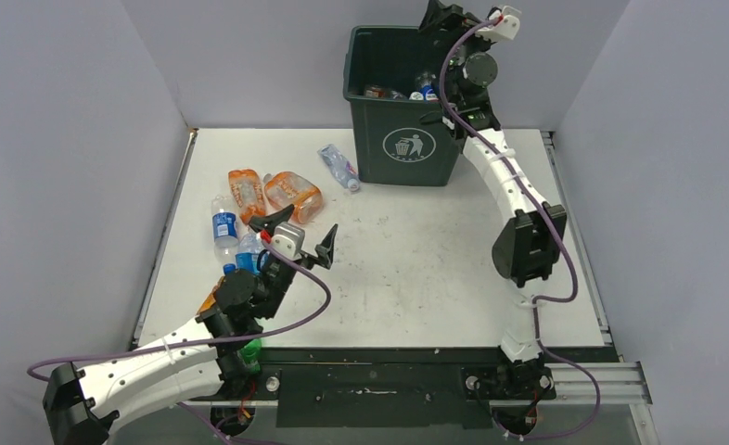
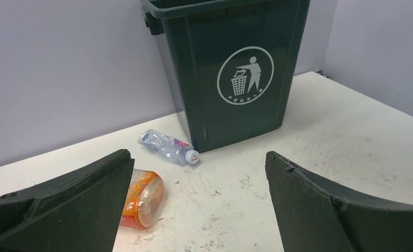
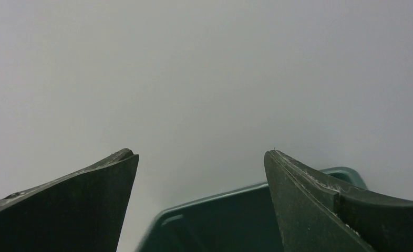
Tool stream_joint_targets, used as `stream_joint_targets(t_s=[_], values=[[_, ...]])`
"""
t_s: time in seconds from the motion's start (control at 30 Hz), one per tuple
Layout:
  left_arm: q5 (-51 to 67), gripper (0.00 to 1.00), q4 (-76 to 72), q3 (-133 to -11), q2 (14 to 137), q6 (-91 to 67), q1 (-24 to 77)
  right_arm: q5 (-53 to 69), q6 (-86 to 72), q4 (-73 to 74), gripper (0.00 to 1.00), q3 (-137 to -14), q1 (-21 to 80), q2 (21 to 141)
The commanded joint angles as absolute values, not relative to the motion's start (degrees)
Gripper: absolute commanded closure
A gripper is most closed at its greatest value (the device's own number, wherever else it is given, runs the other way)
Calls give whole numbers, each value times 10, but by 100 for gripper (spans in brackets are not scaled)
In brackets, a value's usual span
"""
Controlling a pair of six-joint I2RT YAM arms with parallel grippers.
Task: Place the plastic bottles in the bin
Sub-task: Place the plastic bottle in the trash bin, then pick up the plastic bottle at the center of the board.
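Observation:
The dark green bin (image 1: 402, 139) stands at the back of the table with several bottles (image 1: 418, 90) inside. It also shows in the left wrist view (image 2: 236, 79), and its rim shows in the right wrist view (image 3: 236, 210). On the table lie a crushed clear bottle (image 1: 338, 167) (image 2: 167, 147) beside the bin, two orange bottles (image 1: 247, 193) (image 1: 295, 195) and clear blue-labelled bottles (image 1: 223, 227). My left gripper (image 1: 298, 236) (image 2: 198, 155) is open and empty, just right of the bottles. My right gripper (image 1: 444, 17) (image 3: 200, 153) is open and empty above the bin's back right corner.
A green bottle (image 1: 249, 350) and an orange one (image 1: 211, 298) lie by the left arm near the table's front edge. Grey walls enclose the table on the left, back and right. One orange bottle (image 2: 141, 199) lies by my left finger.

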State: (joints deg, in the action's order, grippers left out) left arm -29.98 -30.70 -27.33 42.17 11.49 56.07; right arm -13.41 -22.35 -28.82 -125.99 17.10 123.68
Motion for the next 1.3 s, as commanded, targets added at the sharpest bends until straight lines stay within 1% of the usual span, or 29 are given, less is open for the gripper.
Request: stream_joint_targets(t_s=[0.0, 0.07, 0.23, 0.37, 0.47, 0.7, 0.93, 1.03, 1.17, 1.27], values=[[-328, 4, -340, -279, 399, 127, 556, -101, -236, -329, 7, -1180, 224, 1071], [-338, 4, -335, -282, 392, 126, 557, -91, -225, -323, 7, -1113, 255, 1014], [-351, 4, -325, -288, 384, 118, 555, -71, -169, -351, 9, -872, 355, 831], [-360, 4, -318, -293, 391, 120, 555, -81, -141, -322, 10, -720, 424, 725], [-374, 4, -315, -298, 391, 117, 555, -90, -142, -282, 10, -631, 460, 656], [-413, 4, -290, -319, 398, 93, 555, -105, -219, -219, 10, -414, 481, 530], [-468, 4, -200, -383, 451, 30, 548, -129, -282, -159, 10, -294, 483, 490], [-419, 4, -84, -417, 452, -106, 482, -154, -314, -145, 10, -254, 483, 484], [-303, 4, 67, -417, 450, -292, 303, -156, -361, -158, 10, -209, 483, 480], [-217, 4, 156, -408, 460, -389, 171, -136, -380, -174, 10, -191, 482, 481]])
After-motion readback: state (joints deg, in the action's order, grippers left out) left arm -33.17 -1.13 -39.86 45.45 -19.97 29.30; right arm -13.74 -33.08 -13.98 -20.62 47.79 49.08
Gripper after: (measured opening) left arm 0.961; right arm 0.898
